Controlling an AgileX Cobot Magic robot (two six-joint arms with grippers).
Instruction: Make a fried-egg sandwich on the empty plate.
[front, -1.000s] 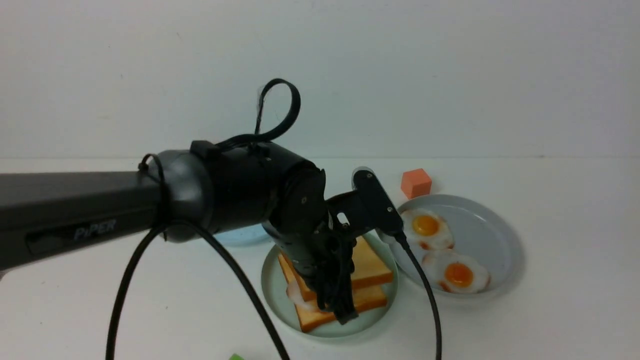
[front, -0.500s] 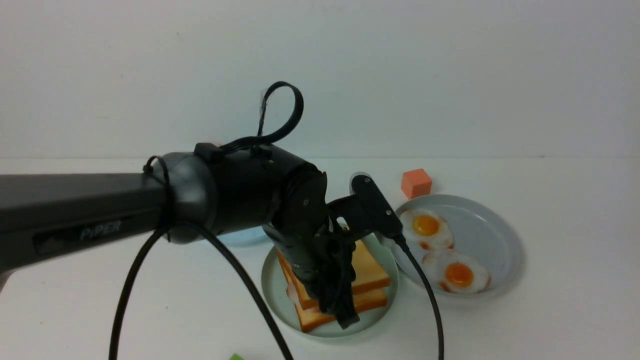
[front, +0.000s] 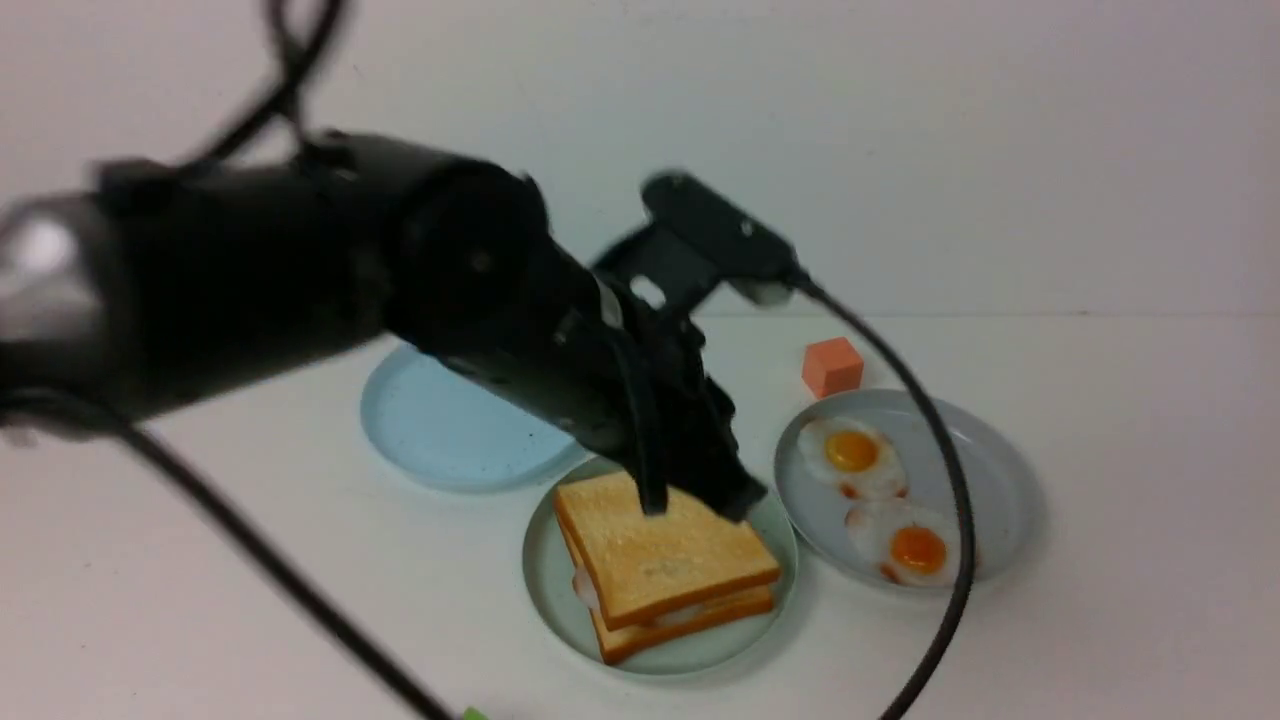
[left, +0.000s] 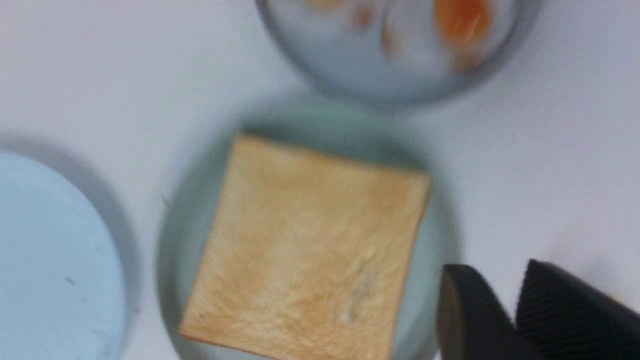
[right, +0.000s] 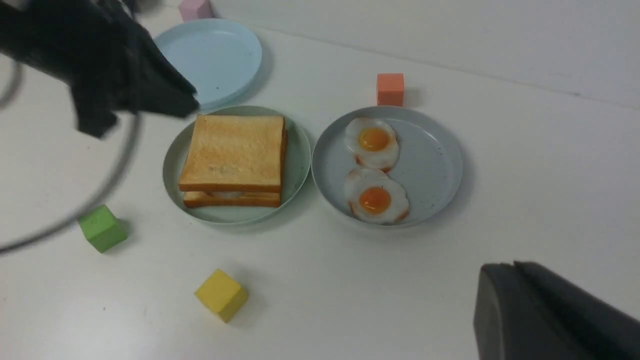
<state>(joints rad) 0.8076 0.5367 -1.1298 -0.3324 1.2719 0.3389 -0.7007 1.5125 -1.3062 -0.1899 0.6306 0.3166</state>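
Where white table (front: 1100, 650) meets bare wall (front: 1000, 150), left pincer (front: 700, 505) hovers near sandwich (front: 665, 565) (spread blurred, cannot tell).

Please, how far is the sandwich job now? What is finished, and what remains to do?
Done: two toast slices lie stacked on the mint plate, with egg white showing between them. In hand: nothing; the left hand hovers above the stack and looks empty. Left: apparently only pulling that hand away.

Matt mint plate (right: 298, 150), rough-grained toast (right: 234, 150)
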